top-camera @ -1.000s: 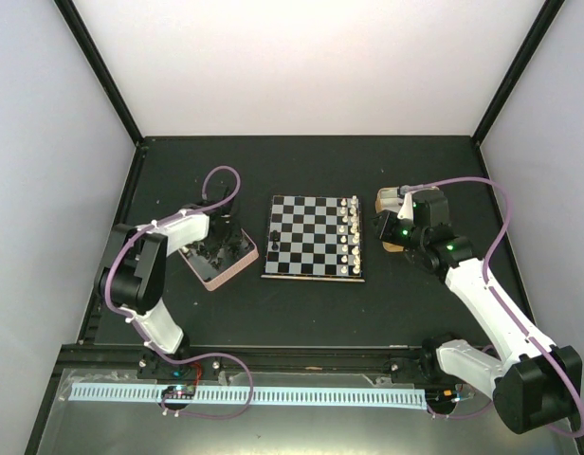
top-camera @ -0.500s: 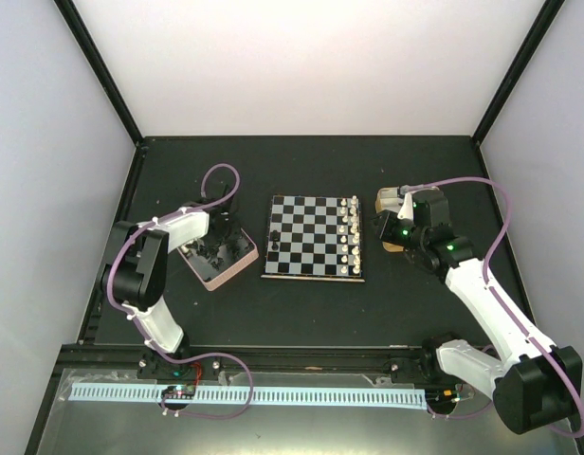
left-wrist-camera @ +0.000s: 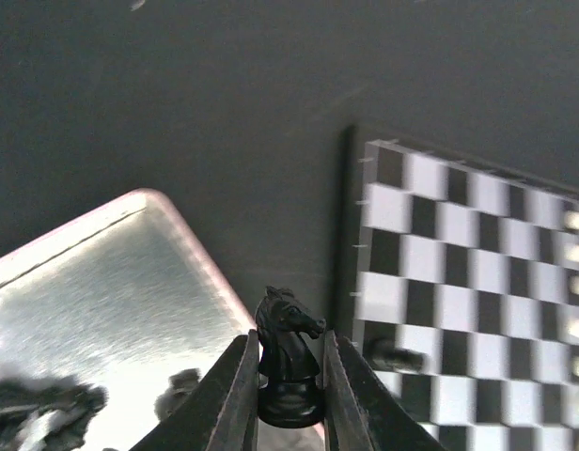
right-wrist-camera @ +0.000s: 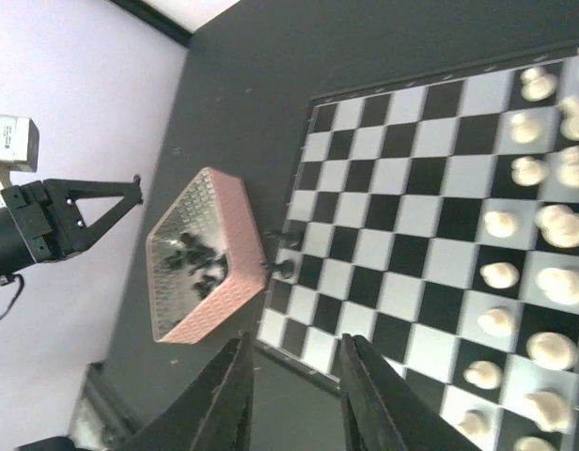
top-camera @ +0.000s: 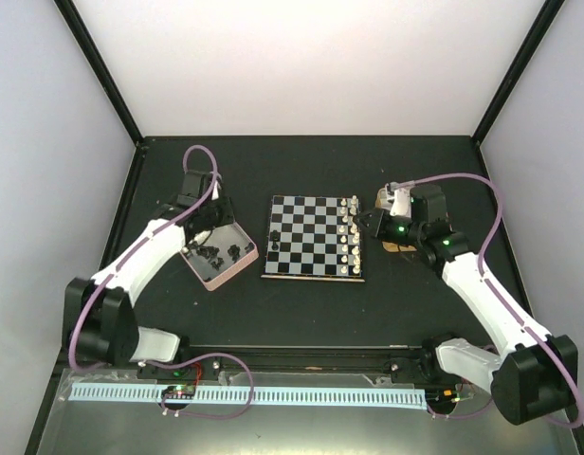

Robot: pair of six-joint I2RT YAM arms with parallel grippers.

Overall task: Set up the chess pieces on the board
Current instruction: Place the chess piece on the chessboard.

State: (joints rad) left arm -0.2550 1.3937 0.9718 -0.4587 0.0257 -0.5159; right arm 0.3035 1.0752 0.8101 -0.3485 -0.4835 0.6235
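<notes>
Chess pieces [top-camera: 212, 251], tiny and black, lie heaped in the pink-rimmed tin [top-camera: 237, 269], with two standing on the board [top-camera: 311, 248] at its left edge. The left gripper [left-wrist-camera: 288, 346] pinches a glossy knight [left-wrist-camera: 289, 324] upright over the tin's rim. The right gripper [right-wrist-camera: 297, 340] hangs slightly parted, empty.

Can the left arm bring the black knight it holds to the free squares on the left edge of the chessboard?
Probably yes. The left gripper, shut on the small black knight, hangs over the pink-rimmed metal tin right beside the black-and-silver chessboard; only bare table lies between them.
</notes>
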